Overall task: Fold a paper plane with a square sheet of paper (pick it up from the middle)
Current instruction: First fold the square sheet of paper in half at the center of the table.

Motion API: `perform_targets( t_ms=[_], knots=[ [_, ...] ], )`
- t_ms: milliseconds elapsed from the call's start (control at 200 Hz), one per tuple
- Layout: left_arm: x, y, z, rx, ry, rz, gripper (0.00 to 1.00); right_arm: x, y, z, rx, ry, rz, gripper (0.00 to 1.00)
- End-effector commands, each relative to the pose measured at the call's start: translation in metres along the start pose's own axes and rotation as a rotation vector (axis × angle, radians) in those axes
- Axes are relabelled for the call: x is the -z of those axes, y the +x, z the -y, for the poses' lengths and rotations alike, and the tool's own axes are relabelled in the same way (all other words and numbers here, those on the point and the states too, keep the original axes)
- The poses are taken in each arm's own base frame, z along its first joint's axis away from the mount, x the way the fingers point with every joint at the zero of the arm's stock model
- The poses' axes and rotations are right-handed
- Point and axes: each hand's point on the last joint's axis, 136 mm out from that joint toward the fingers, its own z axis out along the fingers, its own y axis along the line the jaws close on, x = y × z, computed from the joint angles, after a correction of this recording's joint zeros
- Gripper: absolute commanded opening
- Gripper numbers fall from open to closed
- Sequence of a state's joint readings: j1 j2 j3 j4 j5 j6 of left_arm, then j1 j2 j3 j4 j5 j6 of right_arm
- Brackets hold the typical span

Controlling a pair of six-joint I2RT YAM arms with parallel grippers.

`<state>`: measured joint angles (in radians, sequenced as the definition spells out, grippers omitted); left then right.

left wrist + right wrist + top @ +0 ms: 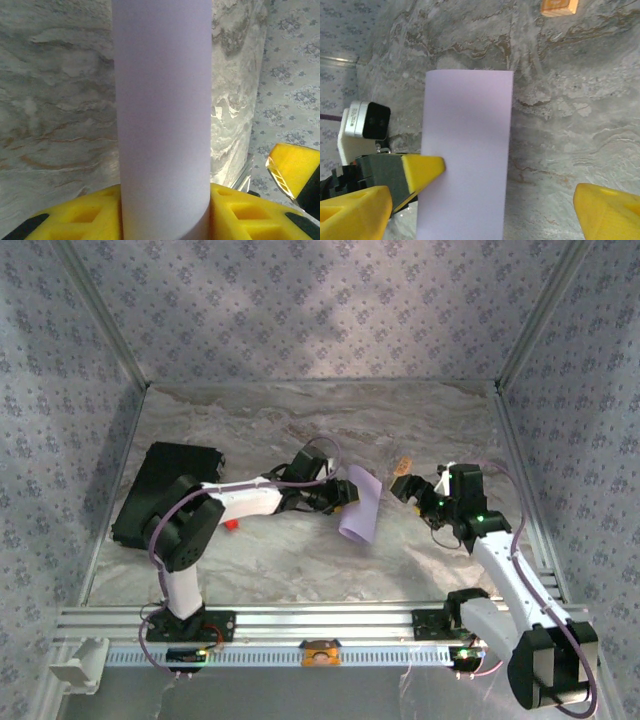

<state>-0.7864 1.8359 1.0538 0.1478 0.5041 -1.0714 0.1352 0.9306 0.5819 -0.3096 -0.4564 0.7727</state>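
Left wrist view: left gripper (343, 496) clamps the sheet (162, 120) at its middle between yellow pads (85, 217) — the paper bows into a loose roll over the table (300, 550). Right gripper (415, 490) hovers just beside the sheet, jaws spread wide, holding nothing. Best next, probably: take the free edges squarely and align them before creasing — thin paper buckles easily.

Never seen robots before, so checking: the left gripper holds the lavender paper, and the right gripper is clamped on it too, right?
No. The left gripper does hold the lavender paper, but the right gripper is not clamped on it: the right wrist view shows its jaws wide open, off the sheet.
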Motion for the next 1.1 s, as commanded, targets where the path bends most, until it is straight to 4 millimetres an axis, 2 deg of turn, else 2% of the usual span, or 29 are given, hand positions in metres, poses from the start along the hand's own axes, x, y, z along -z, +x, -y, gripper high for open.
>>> perform_targets(
  t_ms=[0,160,655,880,1094],
  knots=[
    [-0.011,0.002,-0.001,0.028,0.031,0.015,0.42,-0.005,0.008,-0.007,0.028,-0.062,-0.051,0.95],
    [-0.02,0.007,-0.012,0.062,0.004,0.018,0.41,-0.008,0.008,-0.009,0.027,-0.075,-0.061,0.96],
    [-0.026,0.014,-0.044,0.058,-0.121,0.043,0.42,-0.016,0.016,-0.018,0.081,-0.109,-0.047,0.96],
    [-0.026,0.018,-0.049,-0.01,-0.22,0.05,0.48,-0.018,0.018,-0.013,0.078,-0.085,-0.049,0.97],
    [-0.023,0.017,-0.054,-0.056,-0.292,0.05,0.54,-0.018,0.021,-0.018,0.1,-0.1,-0.066,0.98]
  ],
)
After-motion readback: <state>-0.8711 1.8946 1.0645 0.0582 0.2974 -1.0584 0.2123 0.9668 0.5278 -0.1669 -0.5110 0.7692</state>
